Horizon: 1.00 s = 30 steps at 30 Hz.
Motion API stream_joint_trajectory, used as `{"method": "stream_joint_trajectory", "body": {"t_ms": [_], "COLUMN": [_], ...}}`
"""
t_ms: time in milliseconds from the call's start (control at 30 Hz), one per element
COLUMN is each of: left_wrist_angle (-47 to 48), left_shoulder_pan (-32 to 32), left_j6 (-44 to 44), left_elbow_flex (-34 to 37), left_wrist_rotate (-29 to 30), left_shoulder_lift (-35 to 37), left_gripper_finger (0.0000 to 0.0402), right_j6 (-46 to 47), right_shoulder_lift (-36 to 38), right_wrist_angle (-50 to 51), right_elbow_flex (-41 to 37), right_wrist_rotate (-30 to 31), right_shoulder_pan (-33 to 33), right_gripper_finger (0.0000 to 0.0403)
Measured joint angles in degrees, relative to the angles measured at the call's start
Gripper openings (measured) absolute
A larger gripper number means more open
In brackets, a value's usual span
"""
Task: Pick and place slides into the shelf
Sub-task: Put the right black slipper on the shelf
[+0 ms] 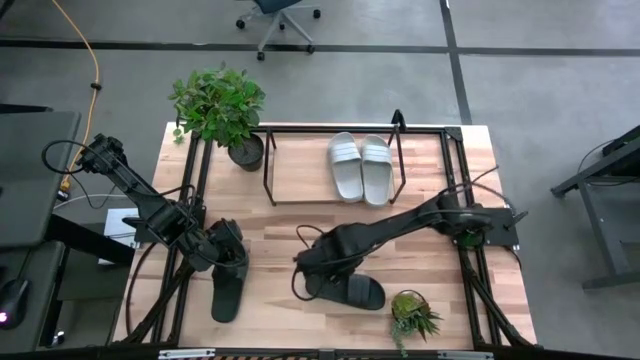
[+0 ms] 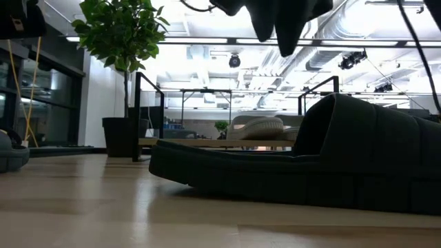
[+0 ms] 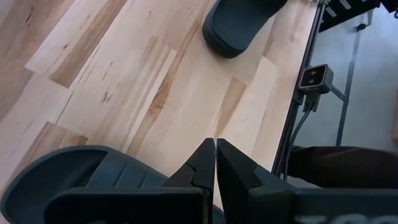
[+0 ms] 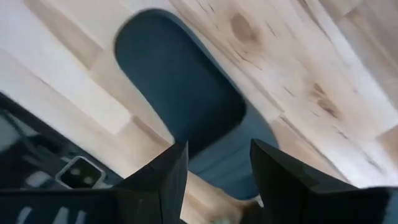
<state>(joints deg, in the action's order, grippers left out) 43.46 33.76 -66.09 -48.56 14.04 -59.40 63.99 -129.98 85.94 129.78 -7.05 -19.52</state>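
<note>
With two grey slides (image 1: 360, 167) already in the shelf (image 1: 285, 185), the right gripper (image 4: 214, 165), fingers apart, hovers over the black slide (image 1: 350, 290) at 6 o'clock and must descend to grasp it, while the left gripper (image 3: 215, 163), fingers together, waits above the other black slide (image 1: 226, 290).

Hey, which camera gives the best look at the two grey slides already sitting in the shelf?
The high view: both grey slides lie side by side, fully visible, inside the shelf. The low view shows them only edge-on, far behind a black slide. Neither wrist view shows them.
</note>
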Motion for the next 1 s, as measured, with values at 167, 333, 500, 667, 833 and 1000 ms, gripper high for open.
{"method": "stream_joint_trajectory", "body": {"t_ms": [167, 333, 500, 667, 833, 1000], "left_wrist_angle": [0.0, 0.2, 0.4, 0.4, 0.4, 0.4], "left_shoulder_pan": [0.0, 0.0, 0.0, 0.0, 0.0, 0.0], "left_j6": [0.3, 0.4, 0.6, 1.8, 1.9, 1.9], "left_elbow_flex": [0.0, 0.0, 0.0, 0.0, 0.0, 0.0], "left_wrist_rotate": [-0.1, -0.1, 0.0, 0.1, 0.0, 0.0], "left_shoulder_lift": [0.0, 0.0, 0.0, 0.0, 0.0, 0.0], "left_gripper_finger": [0.0005, 0.0005, 0.0005, 0.0005, 0.0005, 0.0005], "right_j6": [-1.9, 0.5, 3.7, 6.6, 7.8, 7.8], "right_shoulder_lift": [-4.3, -5.3, -6.7, -7.4, -7.8, -9.7], "right_wrist_angle": [1.6, 1.9, 1.7, 2.8, 4.1, 4.1], "right_elbow_flex": [3.8, 2.6, 2.5, 2.5, 2.5, 2.5], "right_wrist_rotate": [-1.6, -4.9, -3.5, 0.0, 1.0, -0.6], "right_shoulder_pan": [0.0, 0.0, -0.6, -1.0, -1.2, -1.8], "right_gripper_finger": [0.0165, 0.0165, 0.0165, 0.0165, 0.0165, 0.0165]}}
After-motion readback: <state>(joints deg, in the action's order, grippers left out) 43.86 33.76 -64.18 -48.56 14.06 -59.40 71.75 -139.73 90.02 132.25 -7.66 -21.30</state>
